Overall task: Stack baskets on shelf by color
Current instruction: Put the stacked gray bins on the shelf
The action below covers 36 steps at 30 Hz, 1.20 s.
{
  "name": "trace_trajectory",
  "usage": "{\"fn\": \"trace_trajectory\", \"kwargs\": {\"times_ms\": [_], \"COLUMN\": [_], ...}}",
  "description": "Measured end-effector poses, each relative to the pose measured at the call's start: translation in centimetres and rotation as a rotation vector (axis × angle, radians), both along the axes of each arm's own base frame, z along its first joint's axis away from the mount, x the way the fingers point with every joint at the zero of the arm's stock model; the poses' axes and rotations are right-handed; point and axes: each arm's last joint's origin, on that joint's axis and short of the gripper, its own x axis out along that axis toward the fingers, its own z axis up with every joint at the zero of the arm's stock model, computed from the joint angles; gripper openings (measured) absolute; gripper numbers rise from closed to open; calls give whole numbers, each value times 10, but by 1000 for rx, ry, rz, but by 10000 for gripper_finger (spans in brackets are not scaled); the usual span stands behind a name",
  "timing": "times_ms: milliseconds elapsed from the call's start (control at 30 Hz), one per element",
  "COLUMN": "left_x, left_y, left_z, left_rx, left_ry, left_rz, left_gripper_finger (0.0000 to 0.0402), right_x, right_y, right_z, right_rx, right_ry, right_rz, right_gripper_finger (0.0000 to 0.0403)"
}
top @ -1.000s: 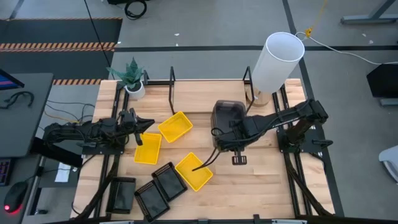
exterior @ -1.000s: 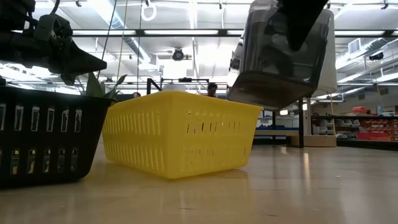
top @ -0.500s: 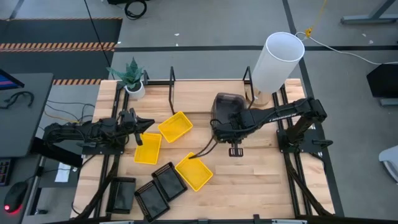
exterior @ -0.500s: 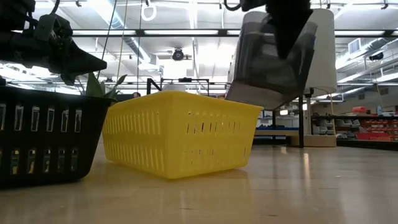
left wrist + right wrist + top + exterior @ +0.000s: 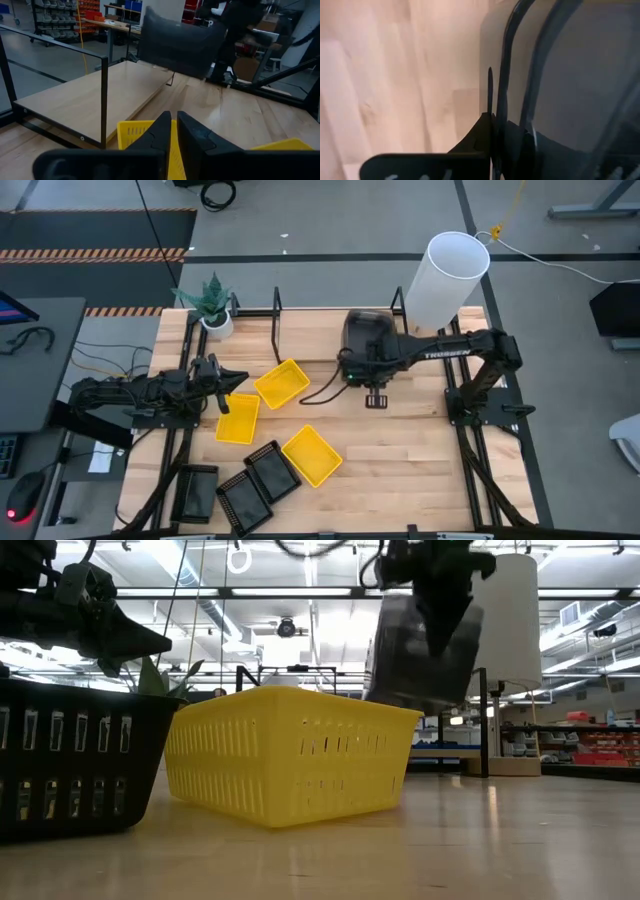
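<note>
My right gripper (image 5: 374,366) is shut on a smoky dark-grey basket (image 5: 365,337) and holds it in the air over the shelf's wooden board (image 5: 320,335), near the black upright bars. In the low view the grey basket (image 5: 425,645) hangs tilted above a yellow basket (image 5: 290,765). My left gripper (image 5: 226,379) is shut and waits at the table's left, above a yellow basket (image 5: 238,418). Two more yellow baskets (image 5: 281,383) (image 5: 312,455) rest on their bottoms on the table. Black perforated baskets (image 5: 272,472) (image 5: 243,500) sit near the table's near edge. My right gripper pinches the grey basket by a side wall (image 5: 507,100) at its rim, on the basket's near side. One dark finger (image 5: 480,135) shows against the wall; the basket hides the other. The basket is lifted clear and tilted.
A tall white cylinder (image 5: 445,280) stands at the shelf's right end, close to my right arm. A small potted plant (image 5: 213,305) stands at the far left corner. Another dark basket (image 5: 197,492) lies at the near left. Bare tabletop (image 5: 400,460) lies near the right side.
My right gripper has carried the grey basket toward the table's far edge, from above the table's middle to over the shelf board. The wrist has turned on the way, and the basket has tipped more steeply. The gripper has stayed shut on the basket.
</note>
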Motion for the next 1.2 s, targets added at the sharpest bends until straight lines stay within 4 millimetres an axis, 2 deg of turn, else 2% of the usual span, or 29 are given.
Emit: {"fn": "trace_trajectory", "kwargs": {"times_ms": [300,600,900,1200], "left_x": [0,0,0,0], "left_y": [0,0,0,0], "left_z": [0,0,0,0], "left_rx": [0,0,0,1], "left_ry": [0,0,0,0], "left_rz": [0,0,0,0], "left_gripper_finger": [31,37,32,36], "right_x": [-11,-16,-21,-22], "right_y": [-43,-74,-88,-92], "right_z": [-30,-39,-40,-39], "right_rx": [-10,-8,-19,-41], "right_ry": [116,127,134,137], "right_rz": [14,42,-2,-20], "right_gripper_finger": [16,19,40,75]}}
